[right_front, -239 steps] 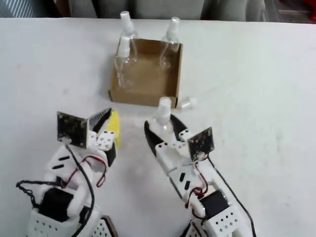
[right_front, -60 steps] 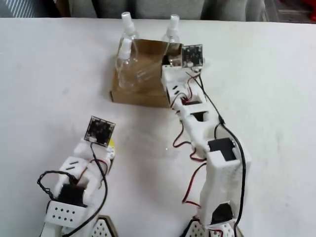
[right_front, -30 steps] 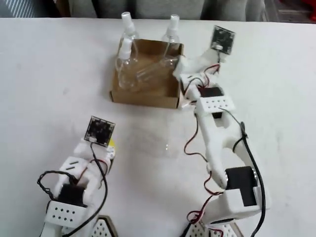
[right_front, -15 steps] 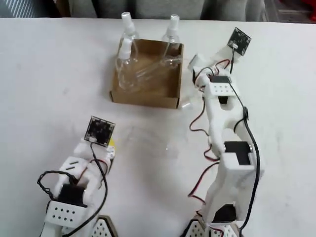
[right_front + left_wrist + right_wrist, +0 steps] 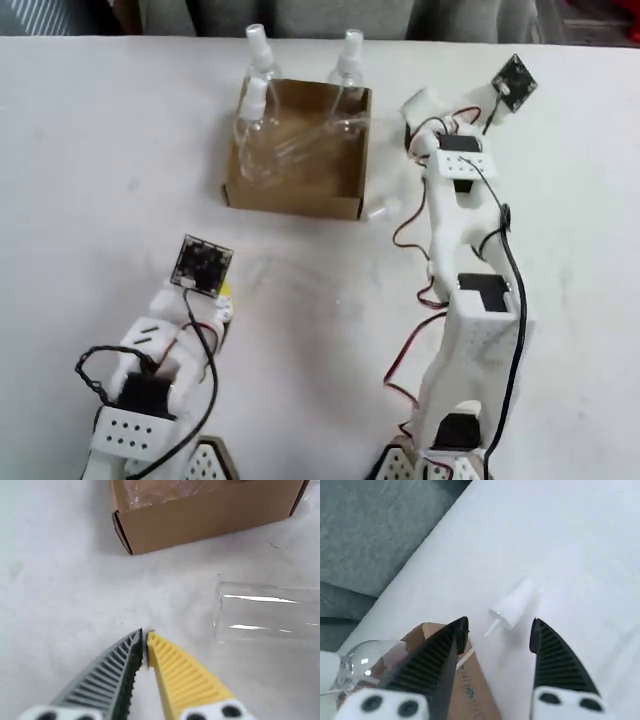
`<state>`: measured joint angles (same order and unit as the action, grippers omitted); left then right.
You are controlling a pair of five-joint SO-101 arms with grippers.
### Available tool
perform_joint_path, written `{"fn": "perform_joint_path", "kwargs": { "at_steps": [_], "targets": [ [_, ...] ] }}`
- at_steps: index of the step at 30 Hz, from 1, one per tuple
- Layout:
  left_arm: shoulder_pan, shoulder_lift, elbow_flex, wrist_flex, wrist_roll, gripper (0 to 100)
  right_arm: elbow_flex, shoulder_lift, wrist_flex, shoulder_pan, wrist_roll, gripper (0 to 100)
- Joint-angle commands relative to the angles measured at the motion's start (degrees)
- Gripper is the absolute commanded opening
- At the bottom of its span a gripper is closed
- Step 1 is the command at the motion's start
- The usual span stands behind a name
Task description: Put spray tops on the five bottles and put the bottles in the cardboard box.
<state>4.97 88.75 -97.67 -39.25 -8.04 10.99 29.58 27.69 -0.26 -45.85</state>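
Cardboard box (image 5: pixel 290 197) on the desk (image 5: pixel 100 150), seen from above, holds clear bottles (image 5: pixel 254 100) with spray tops fitted. A loose spray top (image 5: pixel 383 208) lies just beside its near right corner, by the right arm (image 5: pixel 460 200).

Left wrist view: the left pincer (image 5: pixel 145 635) is pressed together, near a topless bottle (image 5: pixel 265 612) lying on its side.

Right wrist view: the right pincer (image 5: pixel 499 624) is spread and empty, with the loose spray top beyond its tips.

The right claw (image 5: pixel 499 624), fingers spread, frames a white spray top (image 5: pixel 516 603) lying near the cardboard box (image 5: pixel 472 685).
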Motion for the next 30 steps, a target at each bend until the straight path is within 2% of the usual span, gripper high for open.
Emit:
{"fn": "perform_joint_path", "kwargs": {
  "at_steps": [1, 12, 27, 30],
  "targets": [
    [-0.6, 0.4, 0.3, -0.1, -0.3, 2, 3.3, 0.6, 0.2, 0.1, -2.8, 17.0],
    [-0.6, 0.4, 0.3, -0.2, -0.3, 2, 22.0, 17.8, -0.7, 0.0, -7.1, 17.0],
    [-0.6, 0.4, 0.3, -0.2, -0.4, 2, 57.1, 40.5, 15.9, -0.3, -7.0, 16.3],
    [-0.6, 0.4, 0.3, -0.2, -0.4, 2, 62.9, 43.6, 18.9, -0.2, -7.0, 8.7]
  ]
}}
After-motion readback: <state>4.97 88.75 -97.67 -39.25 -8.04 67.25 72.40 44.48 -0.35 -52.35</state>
